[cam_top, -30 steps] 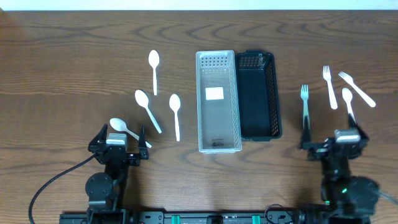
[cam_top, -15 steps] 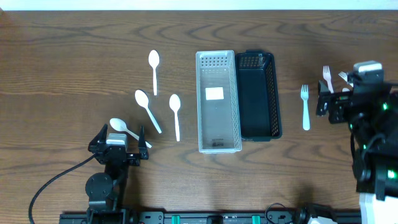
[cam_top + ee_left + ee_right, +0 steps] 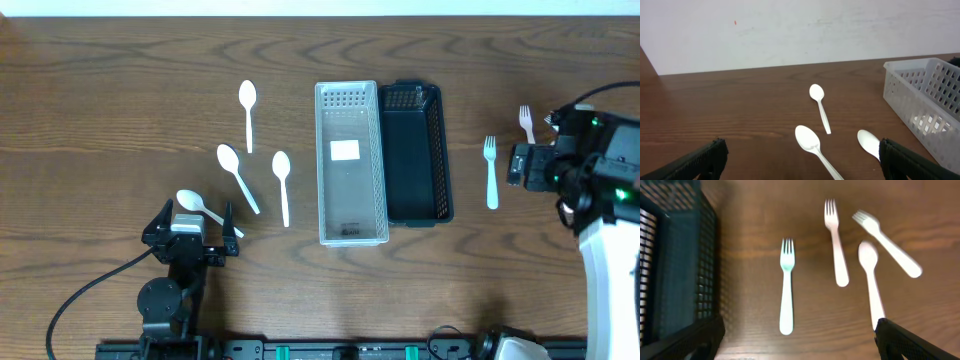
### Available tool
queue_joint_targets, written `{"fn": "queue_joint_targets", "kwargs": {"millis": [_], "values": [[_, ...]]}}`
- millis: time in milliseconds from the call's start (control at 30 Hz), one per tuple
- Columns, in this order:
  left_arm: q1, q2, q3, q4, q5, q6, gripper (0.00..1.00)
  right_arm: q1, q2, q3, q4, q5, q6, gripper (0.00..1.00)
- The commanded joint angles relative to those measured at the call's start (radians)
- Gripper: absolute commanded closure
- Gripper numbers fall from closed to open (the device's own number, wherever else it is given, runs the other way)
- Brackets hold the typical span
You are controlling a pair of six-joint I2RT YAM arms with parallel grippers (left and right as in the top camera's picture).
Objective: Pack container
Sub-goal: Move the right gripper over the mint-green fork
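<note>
Held the right tool (image 3: 797,335) wide open, empty, by the table's (image 3: 940,320) right edge — fork (image 3: 786,287) between it and the black basket (image 3: 670,255), lying near-edge to far-edge.

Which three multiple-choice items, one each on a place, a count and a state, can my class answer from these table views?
1. The black basket stands:
A) right against the clear container, on the side of the forks
B) inside the clear container
C) apart, at the table's far edge

2. White spoons lying on the clear container's other side:
A) two
B) four
C) six

3. The left gripper is:
A) shut on a spoon
B) shut on a fork
C) open, holding nothing

Answers:
1 A, their long walls meet in the overhead view.
2 B, four lie there.
3 C, its jaws stand wide apart with nothing gripped.
</note>
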Motion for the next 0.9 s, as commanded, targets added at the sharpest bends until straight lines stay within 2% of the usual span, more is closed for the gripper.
{"fn": "queue_joint_targets", "kwargs": {"millis": [0,300,467,700,867], "values": [[0.003,-0.007,-0.025,-0.019,0.001,0.002,0.02,-0.005,0.06,0.027,-0.009,-0.086,0.011,0.01],[0.003,-0.007,-0.025,-0.019,0.001,0.002,0.02,-0.005,0.355,0.289,-0.245,0.052,-0.063,0.01],[0.003,-0.007,-0.025,-0.019,0.001,0.002,0.02,0.01,0.454,0.343,-0.231,0.032,-0.039,0.01],[0.003,-0.007,-0.025,-0.019,0.001,0.002,0.02,0.022,0.496,0.343,-0.154,-0.015,-0.011,0.01],[0.003,-0.007,-0.025,-0.019,0.001,0.002,0.02,0.069,0.533,0.343,-0.18,0.153,-0.018,0.01]]}}
